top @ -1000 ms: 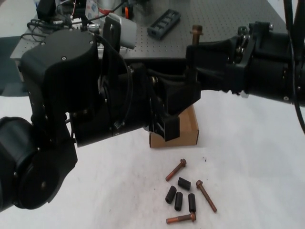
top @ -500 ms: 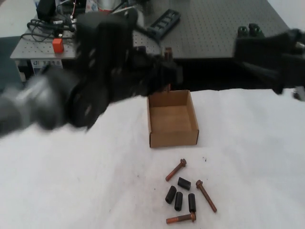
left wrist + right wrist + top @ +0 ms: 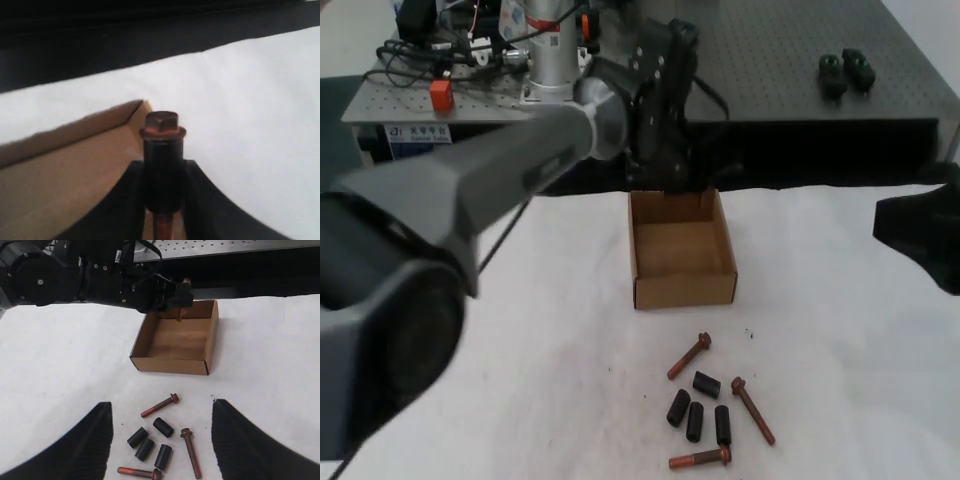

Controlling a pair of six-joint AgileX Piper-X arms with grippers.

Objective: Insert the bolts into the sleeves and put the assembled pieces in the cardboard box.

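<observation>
My left gripper (image 3: 162,187) is shut on a black sleeve (image 3: 162,170) with a copper bolt (image 3: 162,125) through it, head up. It holds the piece over the far rim of the open cardboard box (image 3: 60,190). In the high view the left gripper (image 3: 665,172) sits at the box's (image 3: 685,290) back edge. The right wrist view shows that left gripper (image 3: 179,296) above the box (image 3: 170,365). My right gripper (image 3: 161,405) is open above three loose bolts (image 3: 160,406) and several sleeves (image 3: 163,427). The bolts (image 3: 688,357) and sleeves (image 3: 695,421) lie in front of the box.
A white cloth (image 3: 840,380) covers the bench. Behind it a black perforated table (image 3: 770,50) carries cables, an orange block (image 3: 441,94), a black tray (image 3: 665,40) and two small black parts (image 3: 845,68). The right arm (image 3: 920,235) sits at the right edge.
The two arms, close together above the box a second ago, have parted. The left arm swung out to the box's far rim, and the right arm drew back to the right.
</observation>
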